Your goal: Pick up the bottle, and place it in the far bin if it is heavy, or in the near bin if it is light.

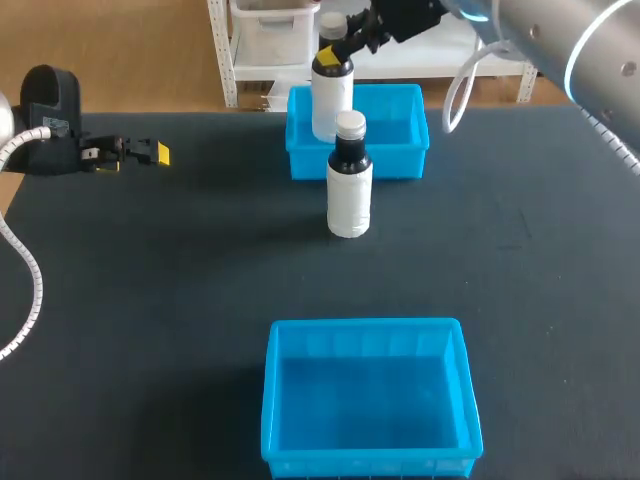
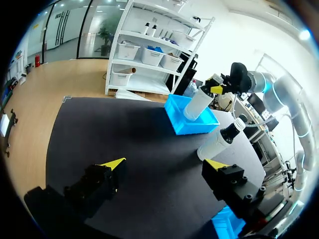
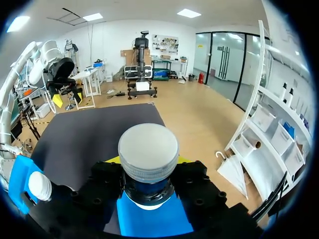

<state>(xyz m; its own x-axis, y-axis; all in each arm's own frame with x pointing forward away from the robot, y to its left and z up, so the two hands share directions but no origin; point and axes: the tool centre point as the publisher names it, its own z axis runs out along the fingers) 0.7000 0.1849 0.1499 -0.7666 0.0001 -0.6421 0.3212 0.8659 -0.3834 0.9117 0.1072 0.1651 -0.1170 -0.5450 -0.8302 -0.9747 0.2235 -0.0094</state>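
With my right hand (image 1: pixel 338 50) clamped on the neck of the bottle (image 1: pixel 332 105) hanging below it over the far bin (image 1: pixel 400 125), I should lower it upright, then release.

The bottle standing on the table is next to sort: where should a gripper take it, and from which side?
Probably the standing bottle by its dark neck under the cap, from its open left: it stands upright, the neck is narrowest, and the far bin sits close behind.
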